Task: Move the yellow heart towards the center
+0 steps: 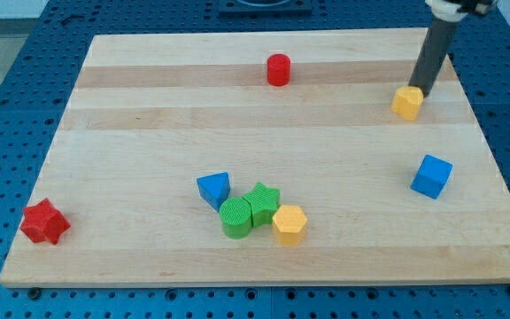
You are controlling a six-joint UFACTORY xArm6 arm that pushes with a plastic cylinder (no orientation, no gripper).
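Observation:
The yellow heart lies near the view's upper right part of the wooden board. My tip is at the heart's upper right edge, touching it or nearly so. The dark rod rises from there toward the view's top right corner.
A red cylinder stands near the view's top centre. A blue cube sits at the right. A blue triangular block, a green cylinder, a green star and a yellow hexagon cluster at the lower centre. A red star lies at the lower left.

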